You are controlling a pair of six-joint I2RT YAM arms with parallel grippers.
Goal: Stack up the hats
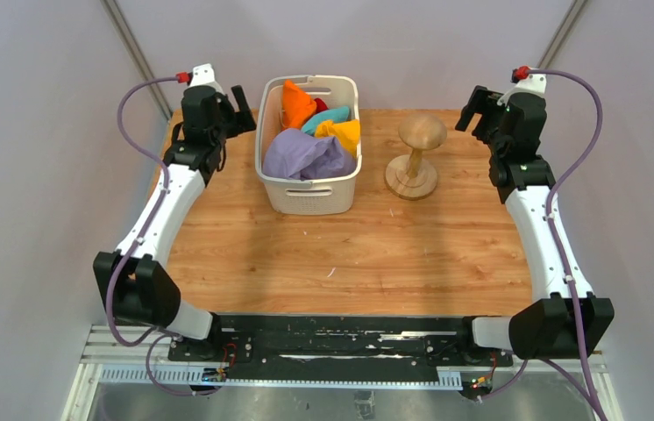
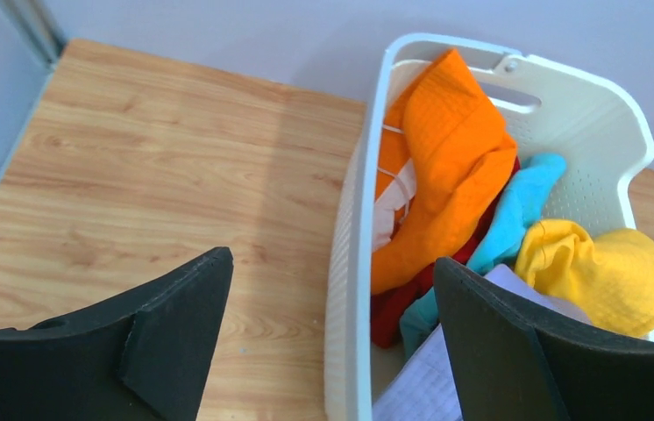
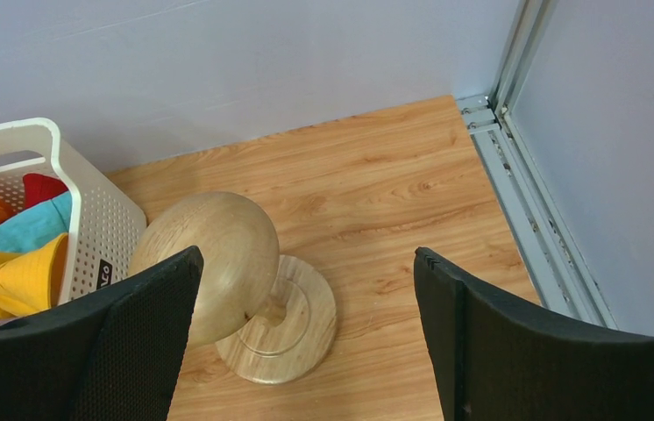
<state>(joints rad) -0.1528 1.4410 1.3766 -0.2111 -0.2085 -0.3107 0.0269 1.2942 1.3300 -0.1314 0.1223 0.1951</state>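
Several hats lie crumpled in the white basket (image 1: 310,197): orange (image 1: 295,103), red (image 1: 321,104), teal (image 1: 323,120), yellow (image 1: 341,133) and lavender (image 1: 306,156) in front. My left gripper (image 1: 240,110) hangs open and empty just left of the basket. In the left wrist view its jaws straddle the basket's left rim (image 2: 350,219), with the orange hat (image 2: 451,167) and yellow hat (image 2: 604,272) beyond. My right gripper (image 1: 472,110) is open and empty at the far right. The wooden stand (image 3: 218,254) sits by its left finger.
The mushroom-shaped wooden stand (image 1: 415,153) stands upright just right of the basket. A metal frame rail (image 3: 525,202) and grey walls close in the table's right and back edges. Bare wood table (image 1: 350,254) stretches from the basket towards the arm bases.
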